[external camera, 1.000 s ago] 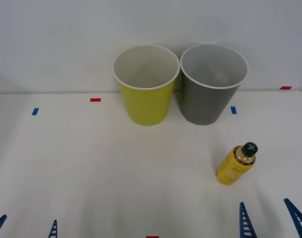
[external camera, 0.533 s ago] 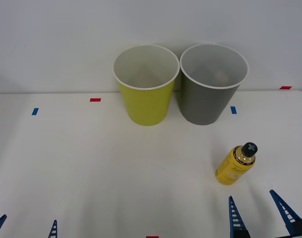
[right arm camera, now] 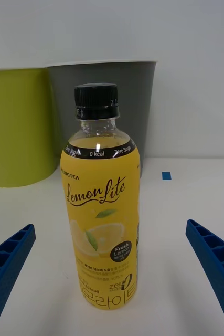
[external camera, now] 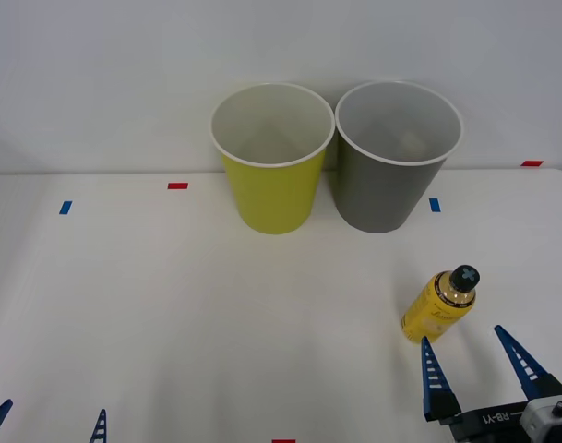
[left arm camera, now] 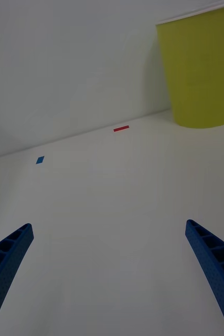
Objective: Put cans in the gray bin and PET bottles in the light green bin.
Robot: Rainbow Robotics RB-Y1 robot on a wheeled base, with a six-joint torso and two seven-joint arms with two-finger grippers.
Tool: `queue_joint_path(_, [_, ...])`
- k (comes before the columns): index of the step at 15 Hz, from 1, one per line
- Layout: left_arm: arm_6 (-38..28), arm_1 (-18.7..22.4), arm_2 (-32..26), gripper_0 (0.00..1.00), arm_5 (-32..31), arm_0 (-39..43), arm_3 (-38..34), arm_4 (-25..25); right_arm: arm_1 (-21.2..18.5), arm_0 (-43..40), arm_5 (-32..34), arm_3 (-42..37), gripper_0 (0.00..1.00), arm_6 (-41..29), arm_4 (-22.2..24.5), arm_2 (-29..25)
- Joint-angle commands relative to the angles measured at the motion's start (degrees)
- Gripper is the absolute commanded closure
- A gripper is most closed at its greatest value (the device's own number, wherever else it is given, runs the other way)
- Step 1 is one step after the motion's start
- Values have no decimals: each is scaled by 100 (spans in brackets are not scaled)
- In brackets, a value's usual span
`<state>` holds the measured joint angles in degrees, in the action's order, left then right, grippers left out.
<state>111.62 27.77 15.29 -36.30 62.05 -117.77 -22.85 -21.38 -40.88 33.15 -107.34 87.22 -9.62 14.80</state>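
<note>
R gripper (external camera: pixel 475 363) sits low at the near table edge w/ its blue ribbed fingers (external camera: pixel 432 374) spread wide, nothing held. Just ahead of it, roughly in line w/ the gap, stands the Lemon Lite PET bottle (external camera: pixel 437 306): upright, yellow wrapped body, clear neck, black screw cap, not touching either finger. In the R wrist view the bottle (right arm camera: pixel 102 205) stands between the two fingers but farther out than their tips.

Beyond the bottle, at the far side of the white table (external camera: pixel 170 305), the gray bin (external camera: pixel 391 157) and, to its left & just beside it, the light green bin (external camera: pixel 271 161). Both round, tapered, smooth plastic, white rims; insides pale, and I can't tell what, if anything, lies in them.

L gripper (external camera: pixel 48 423) rests at the near-left edge, fingers apart, holding nothing.
</note>
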Motion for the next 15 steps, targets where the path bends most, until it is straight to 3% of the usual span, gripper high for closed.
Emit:
queue_joint_path(1, [0,0,0,0,0,0,0,0,134,247,-362,2,0,-3,22,-4])
queue_joint_path(15, [0,0,0,0,0,0,0,0,196,1082,-1179,2,0,-29,-57,-144])
